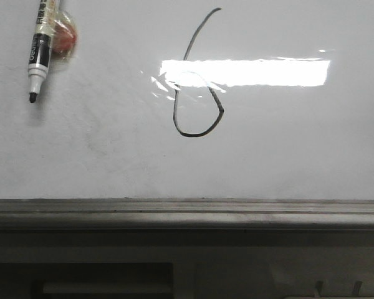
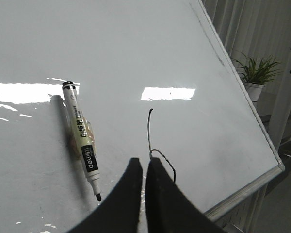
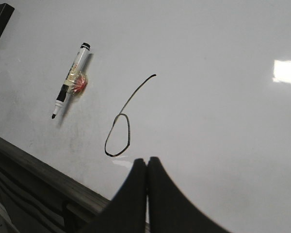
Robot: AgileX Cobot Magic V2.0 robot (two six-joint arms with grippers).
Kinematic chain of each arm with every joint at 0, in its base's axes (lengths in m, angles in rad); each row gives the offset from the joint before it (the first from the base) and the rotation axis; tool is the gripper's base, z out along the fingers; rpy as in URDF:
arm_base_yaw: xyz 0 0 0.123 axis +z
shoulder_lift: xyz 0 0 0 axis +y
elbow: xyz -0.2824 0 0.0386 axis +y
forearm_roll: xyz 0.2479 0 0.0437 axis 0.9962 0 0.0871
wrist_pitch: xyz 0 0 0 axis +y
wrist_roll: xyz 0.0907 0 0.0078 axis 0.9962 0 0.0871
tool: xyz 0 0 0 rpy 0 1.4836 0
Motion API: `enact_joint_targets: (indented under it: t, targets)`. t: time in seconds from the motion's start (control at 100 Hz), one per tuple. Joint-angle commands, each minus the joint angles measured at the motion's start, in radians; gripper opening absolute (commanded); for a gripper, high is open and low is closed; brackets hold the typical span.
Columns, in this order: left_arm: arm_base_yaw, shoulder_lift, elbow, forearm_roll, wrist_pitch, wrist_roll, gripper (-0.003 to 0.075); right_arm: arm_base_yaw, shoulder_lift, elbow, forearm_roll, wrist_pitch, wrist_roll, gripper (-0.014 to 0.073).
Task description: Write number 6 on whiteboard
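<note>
You've got the number 6 (image 1: 196, 78) drawn on the whiteboard (image 1: 287, 156), roughly mid-board in the front view: thin black stem curving down from upper right into a pointed, rounded loop at the bottom. A bright light glare cuts across the stem just above the loop. Same 6 shows in both wrist views, w/ the loop end nearest the gripper tips each time.

Marker (image 1: 40, 48) lies flat against the board, well apart from the 6, to its left in the front view. Cap's off, black tip pointing down. A reddish blob under clear tape (image 1: 63, 36) sits at its side, touching the barrel.

Left gripper (image 2: 144, 167): fingers slightly apart, nothing between them, clear of the marker. Right gripper (image 3: 146, 165): pressed together, holding nothing, tips near the 6 but not on it.

Grey metal ledge (image 1: 187, 213) runs along the board's lower edge. Potted plant (image 2: 254, 75) stands beyond the board's far corner in the left wrist view. Dark block (image 3: 0, 22), cut off at frame edge, sits on the board in the right wrist view.
</note>
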Motion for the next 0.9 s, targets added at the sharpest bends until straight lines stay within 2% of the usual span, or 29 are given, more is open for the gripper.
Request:
enact_joint_targets:
  t: [0.0,0.34,0.38,0.43,0.5,0.59,0.76,0.81,0.89]
  targets:
    - [0.003,0.009,-0.027,-0.005,0.004,-0.002,-0.0020,-0.007,-0.001,-0.025,0.019,-0.067,-0.009,-0.0064]
    - [0.003,0.009,-0.027,-0.001,0.004,-0.002,-0.0020,-0.007,-0.001,-0.025,0.019,-0.067,-0.009,-0.0065]
    - [0.003,0.009,-0.027,0.041,0.006,-0.002,-0.0020,-0.007,-0.001,-0.025,0.019,-0.067,-0.009,-0.0065]
    - [0.003,0.009,-0.027,0.168,0.006,-0.038,-0.0020,-0.007,-0.001,-0.025,0.019,-0.067,-0.009,-0.0065]
    - [0.011,0.016,-0.027,0.394,-0.014,-0.227,-0.0020,-0.007,-0.001,-0.025,0.019,-0.067,-0.009,-0.0065]
    - [0.053,0.040,-0.010,0.681,-0.061,-0.537,-0.0020,-0.007,-0.001,-0.025,0.019,-0.067,-0.009,-0.0065]
    - [0.224,0.054,0.049,1.222,-0.059,-1.096,-0.0020,-0.007,-0.001,-0.025,0.019,-0.067,-0.009,-0.0065]
    - [0.287,0.054,0.065,1.335,-0.059,-1.198,-0.0020,-0.007,-0.001,-0.025,0.019,-0.067,-0.009,-0.0065]
    - [0.388,0.054,0.090,1.400,-0.059,-1.269,-0.0020,-0.007,-0.001,-0.025,0.019,-0.067,-0.009,-0.0065]
